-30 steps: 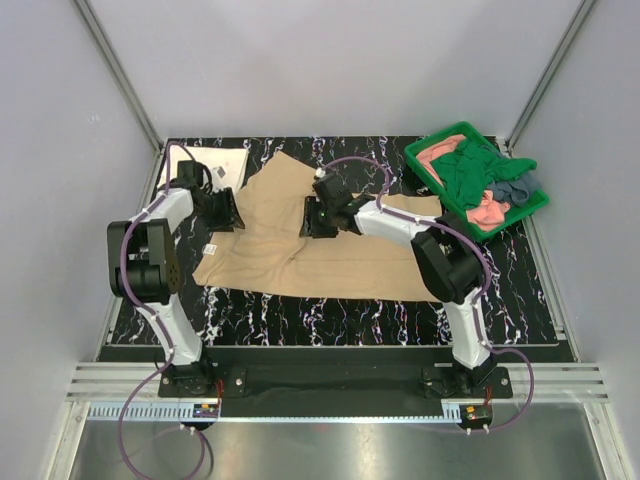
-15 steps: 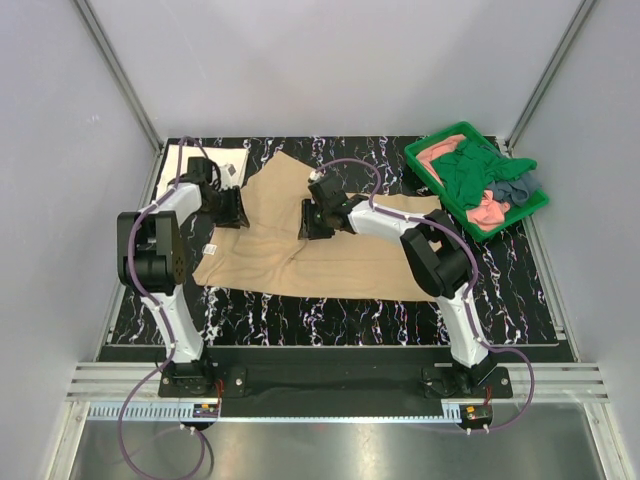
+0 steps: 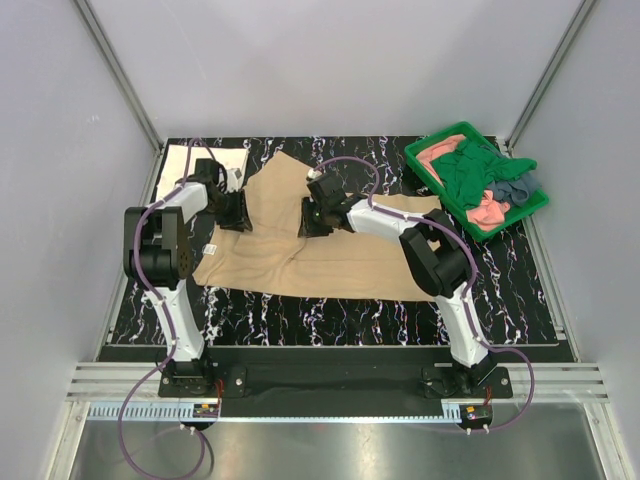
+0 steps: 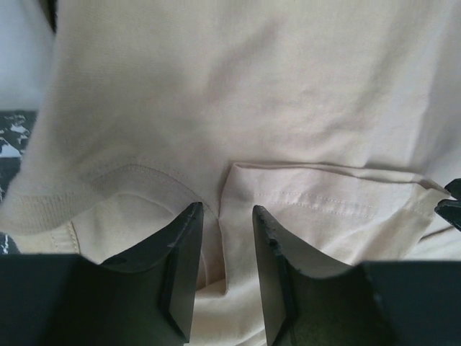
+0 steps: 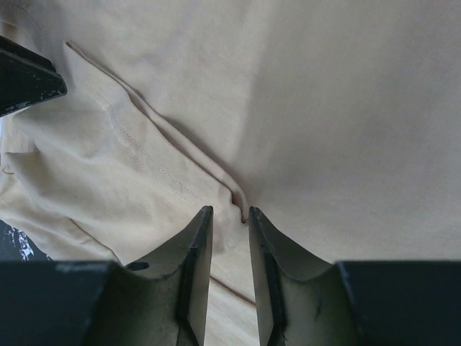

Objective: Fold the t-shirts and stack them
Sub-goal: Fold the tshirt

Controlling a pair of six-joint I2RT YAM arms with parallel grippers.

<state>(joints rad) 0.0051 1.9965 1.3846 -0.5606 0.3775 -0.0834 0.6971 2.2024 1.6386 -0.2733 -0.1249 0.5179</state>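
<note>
Nearest us, the hem of the tan short-sleeved cloth t-shirt (image 3: 300, 272) lies flat on the black white-veined table (image 3: 500, 300), and the shirt is spread wide across the middle. A little further in, the left claw (image 4: 227, 213) is down at the shirt's left side by a ribbed edge, its jaws still part open over a fold of the cloth. The right claw (image 5: 229, 210) sits on the shirt's middle, closing on a raised ridge of fabric between its tips. We reckon this cloth is light, limp and a bit stretchy, so it will sag and drag. A doubled seam or hem gives the surest hold, with both pinches lifting together. At the far left lies a folded cream-white t-shirt (image 3: 205, 157). At the far right, the green plastic tray (image 3: 432, 139) holds the dark green t-shirt (image 3: 470, 170), the salmon-pink t-shirt (image 3: 488, 210) and the grey-blue t-shirt (image 3: 515, 188) in a heap.
</note>
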